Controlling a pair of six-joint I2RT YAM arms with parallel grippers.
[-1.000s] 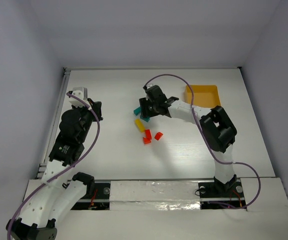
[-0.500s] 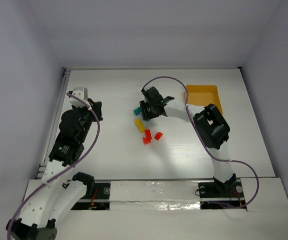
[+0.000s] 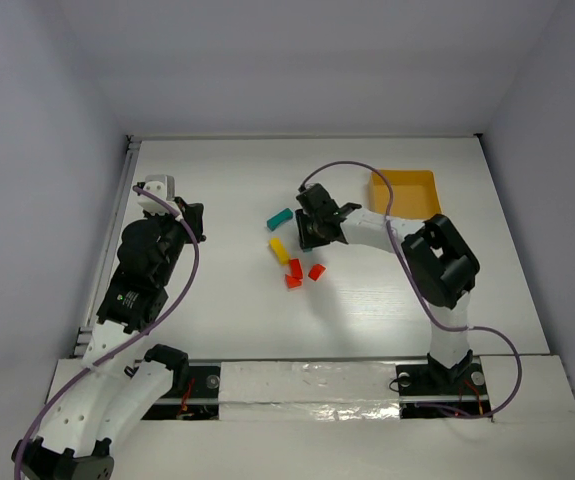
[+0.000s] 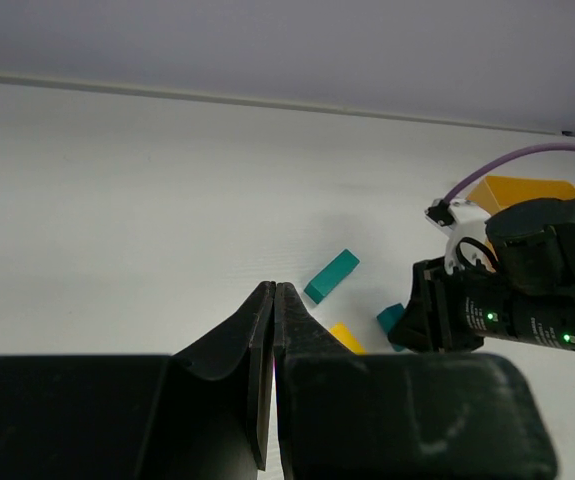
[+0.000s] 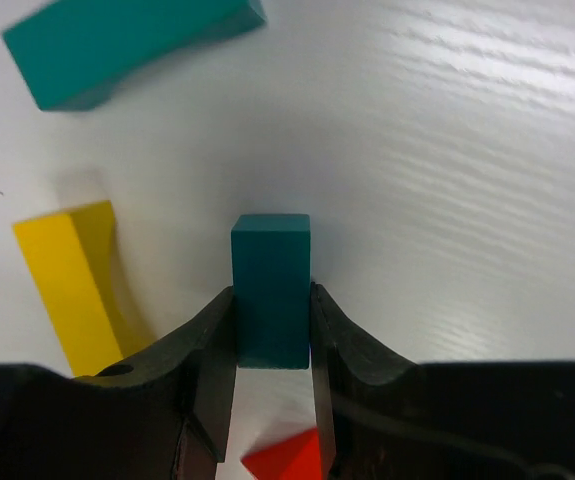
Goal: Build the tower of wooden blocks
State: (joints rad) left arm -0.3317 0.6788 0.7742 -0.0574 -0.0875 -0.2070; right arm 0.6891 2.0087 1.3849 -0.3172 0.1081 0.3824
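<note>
Teal block (image 5: 270, 262) is sitting clamped upright in my right gripper (image 5: 271, 318), probably for stacking on end. My left gripper (image 4: 272, 330) is idling, closed on nothing.

No legible text — no labels

White-shelled arms (image 3: 367, 228), black joints (image 3: 437, 262), purple cables (image 3: 192, 265), black right gripper (image 5: 271, 298) with green lights (image 4: 490, 318)
</note>
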